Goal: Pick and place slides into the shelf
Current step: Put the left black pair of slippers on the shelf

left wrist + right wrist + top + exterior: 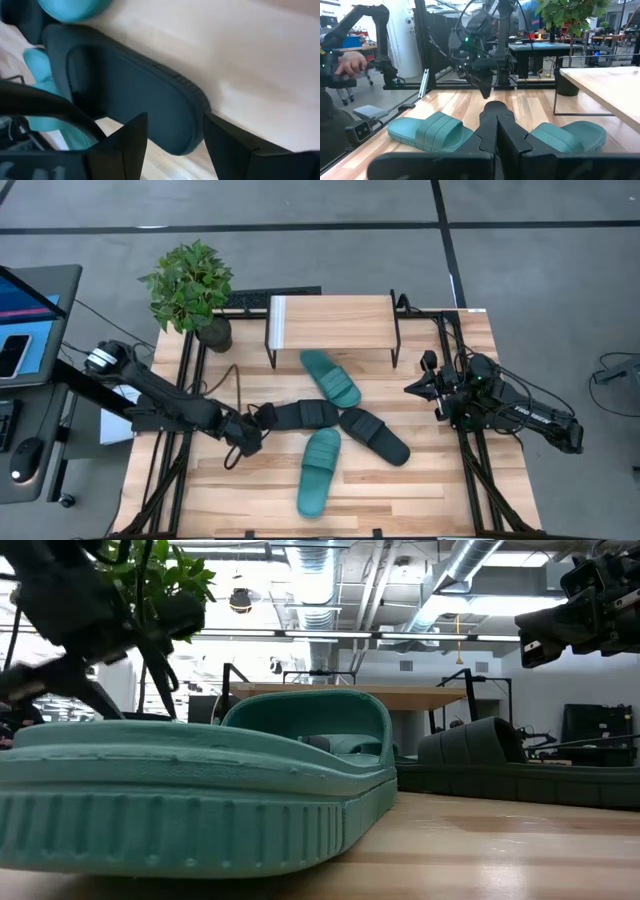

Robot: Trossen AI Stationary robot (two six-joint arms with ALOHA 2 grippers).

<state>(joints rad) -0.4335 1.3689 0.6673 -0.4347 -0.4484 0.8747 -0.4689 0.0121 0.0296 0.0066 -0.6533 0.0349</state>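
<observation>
Two teal slides (330, 377) (320, 470) and two black slides (300, 416) (375, 435) lie soles down on the wooden table, in front of the shelf (330, 320). My left gripper (250, 432) hangs slanting down at the left black slide's near-left end. In the left wrist view its fingers stand open (172, 145) on either side of that slide's rounded end (185, 125), without plainly touching it. My right gripper (495, 125) waits shut at the table's right edge (420, 388), holding nothing.
A potted plant (190, 285) stands at the table's far left corner, beside the shelf. A desk with a screen (30, 310) lies beyond the left edge. A person's hand (350, 62) shows past the table. Bare wood lies along the near edge (420, 500).
</observation>
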